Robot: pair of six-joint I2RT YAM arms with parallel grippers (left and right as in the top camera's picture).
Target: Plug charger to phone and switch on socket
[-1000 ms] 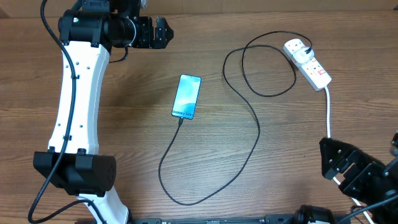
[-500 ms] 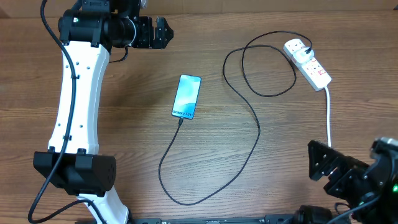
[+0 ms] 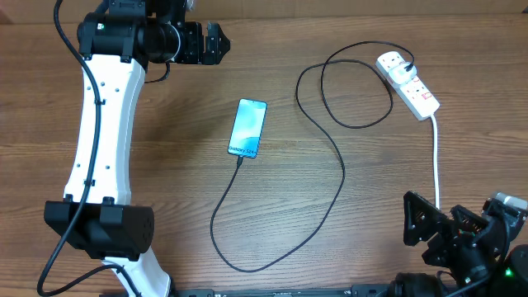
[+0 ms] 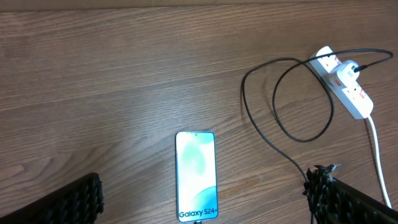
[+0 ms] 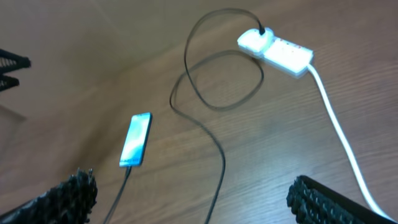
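Tabletop, overhead: brown wood-grain table point(image 3: 165, 190) carrying every item.
Phone, overhead: slim rectangular phone point(image 3: 248, 128) with a light blue-teal screen and dark rim, lying flat near the middle, slightly tilted.
Charger, overhead: long thin black charger point(image 3: 342, 177) cable, one end meeting the phone's lower edge. It sweeps in a wide curve and a loop to a plug seated in the strip's far end.
Socket, overhead: socket point(image 3: 410, 84), a white elongated plastic power strip with red markings, at the far right, well apart from the phone. Its thick white lead point(image 3: 436, 157) runs towards the near edge.
Left gripper, overhead: left gripper point(image 3: 224, 44) at the far left, spread wide, holding nothing.
Right gripper, overhead: right gripper point(image 3: 415, 231) at the near right, beside the lead, spread wide and empty.
Left wrist: black ridged fingers point(image 4: 68, 202) far apart at the lower corners, with the phone between them on the wood and the socket at upper right.
Right wrist: fingers point(image 5: 329, 202) parted wide and gripping nothing. The phone is left of centre and the socket is at the top right.
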